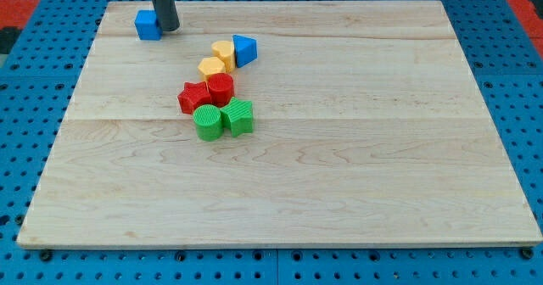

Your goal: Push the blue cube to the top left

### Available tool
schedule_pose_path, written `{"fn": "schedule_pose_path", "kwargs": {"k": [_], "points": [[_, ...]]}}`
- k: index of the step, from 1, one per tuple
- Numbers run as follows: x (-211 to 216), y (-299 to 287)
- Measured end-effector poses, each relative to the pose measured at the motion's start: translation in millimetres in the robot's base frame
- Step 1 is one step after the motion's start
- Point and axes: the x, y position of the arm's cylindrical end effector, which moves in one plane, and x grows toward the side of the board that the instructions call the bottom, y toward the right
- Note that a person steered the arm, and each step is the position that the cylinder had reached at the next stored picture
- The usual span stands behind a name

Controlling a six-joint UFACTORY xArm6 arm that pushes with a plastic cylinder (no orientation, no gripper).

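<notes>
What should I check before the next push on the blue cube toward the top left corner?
1. My tip is against the blue cube, on its side toward the view's right: ok.
2. Blue cube sits near the board's top left corner, still on the wood: ok.
3. Margin to the board's left and top edges: small; a further push may send the cube off: not ok.
4. The other blocks, blue wedge-like block, two yellow blocks, two red blocks and two green blocks, lie apart from the cube and the tip: ok.
5. Whether the tip actually touches the cube: cannot tell.
</notes>
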Motion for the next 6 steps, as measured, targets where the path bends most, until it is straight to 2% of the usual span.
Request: {"fn": "schedule_pose_path", "kwargs": {"k": [6], "points": [[3.0,-6.0]]}}
